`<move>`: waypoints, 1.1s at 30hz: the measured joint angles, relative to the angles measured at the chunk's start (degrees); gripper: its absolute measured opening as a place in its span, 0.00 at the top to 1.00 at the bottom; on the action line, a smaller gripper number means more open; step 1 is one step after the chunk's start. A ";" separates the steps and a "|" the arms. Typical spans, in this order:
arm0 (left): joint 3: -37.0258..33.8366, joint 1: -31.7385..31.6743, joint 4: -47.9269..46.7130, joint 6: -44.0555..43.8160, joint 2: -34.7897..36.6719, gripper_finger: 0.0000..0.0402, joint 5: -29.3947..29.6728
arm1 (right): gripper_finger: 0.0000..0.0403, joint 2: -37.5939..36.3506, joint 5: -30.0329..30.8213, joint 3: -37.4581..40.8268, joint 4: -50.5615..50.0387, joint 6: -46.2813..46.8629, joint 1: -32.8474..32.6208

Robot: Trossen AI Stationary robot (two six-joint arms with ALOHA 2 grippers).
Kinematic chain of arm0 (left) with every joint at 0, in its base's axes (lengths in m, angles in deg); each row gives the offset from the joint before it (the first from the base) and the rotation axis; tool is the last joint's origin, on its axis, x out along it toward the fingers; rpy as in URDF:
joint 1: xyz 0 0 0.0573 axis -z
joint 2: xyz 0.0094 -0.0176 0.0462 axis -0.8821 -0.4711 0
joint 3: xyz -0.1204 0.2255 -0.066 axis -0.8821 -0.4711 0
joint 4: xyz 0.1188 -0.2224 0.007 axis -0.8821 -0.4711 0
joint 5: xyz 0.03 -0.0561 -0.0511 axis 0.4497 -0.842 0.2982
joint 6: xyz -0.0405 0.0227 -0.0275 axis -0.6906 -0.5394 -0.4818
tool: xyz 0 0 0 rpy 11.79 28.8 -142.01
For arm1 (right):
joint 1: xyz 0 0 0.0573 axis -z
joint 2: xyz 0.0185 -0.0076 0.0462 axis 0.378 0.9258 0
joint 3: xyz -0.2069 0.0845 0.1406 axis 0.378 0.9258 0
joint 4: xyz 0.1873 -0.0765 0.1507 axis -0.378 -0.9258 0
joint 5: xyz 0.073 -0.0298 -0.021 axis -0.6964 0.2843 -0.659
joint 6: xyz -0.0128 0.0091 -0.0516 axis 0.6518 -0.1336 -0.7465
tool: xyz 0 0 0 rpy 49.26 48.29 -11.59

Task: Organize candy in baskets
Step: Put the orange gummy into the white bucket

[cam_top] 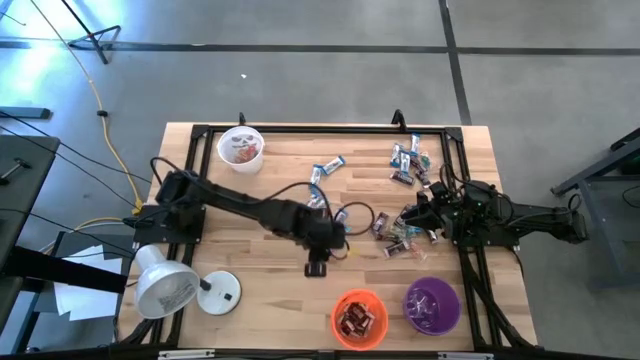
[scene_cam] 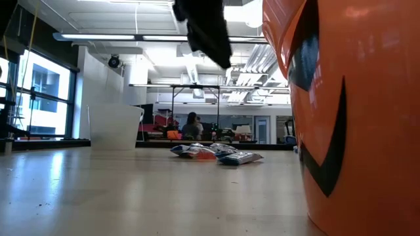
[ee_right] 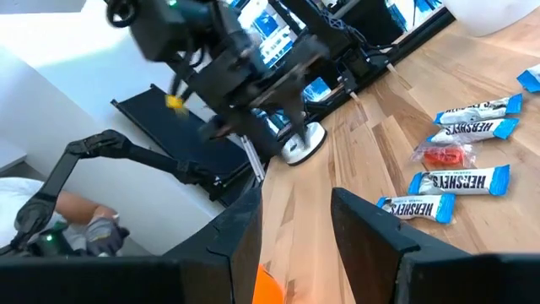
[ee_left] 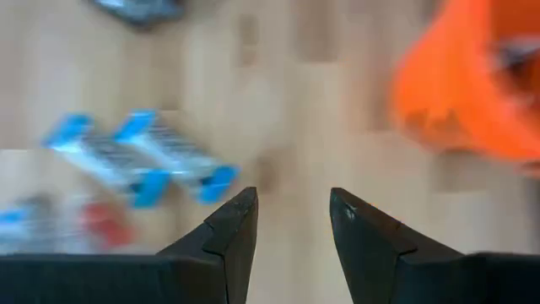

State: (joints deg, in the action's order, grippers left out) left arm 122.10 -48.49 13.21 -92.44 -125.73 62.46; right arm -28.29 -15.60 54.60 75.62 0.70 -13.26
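Observation:
My left gripper (cam_top: 317, 262) (ee_left: 293, 203) hangs open above bare wood in the table's middle, between the orange basket (cam_top: 359, 318) (ee_left: 464, 84) and blue-and-white candy (ee_left: 169, 156); its dark tip shows in the low view (scene_cam: 203, 29). My right gripper (cam_top: 410, 222) (ee_right: 295, 198) is open, over a pile of mixed candy (cam_top: 400, 238) toward the right side. More candy lies toward the far edge (cam_top: 410, 160) and in the middle (cam_top: 327, 170) (ee_right: 460, 181). The orange basket holds brown bars. The purple basket (cam_top: 432, 305) stands beside it, and the white basket (cam_top: 241, 147) sits at the far left.
A white dome lamp (cam_top: 165, 285) with round base (cam_top: 220, 293) stands at the near left corner. A black frame (cam_top: 330, 130) rims the table. In the low view the orange basket (scene_cam: 354, 118) fills the right side; people show in the room behind.

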 joint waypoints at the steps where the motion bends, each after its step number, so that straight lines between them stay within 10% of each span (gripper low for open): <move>1: 0.00 -0.69 -1.07 2.33 -0.02 0.66 1.71 | 0.66 0.00 -0.01 0.00 -0.02 -0.02 0.02; 13: -0.02 -9.96 -6.00 15.16 -4.02 0.66 5.74 | 0.66 0.04 0.02 0.00 -0.02 0.00 0.02; 33: 0.00 -15.71 -4.81 -20.14 -11.31 0.66 0.21 | 0.66 0.48 0.02 0.00 -0.05 0.01 0.01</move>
State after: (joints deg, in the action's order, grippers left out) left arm 122.10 -64.20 8.40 -112.57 -137.04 62.67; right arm -27.82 -15.59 54.60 75.57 0.70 -13.24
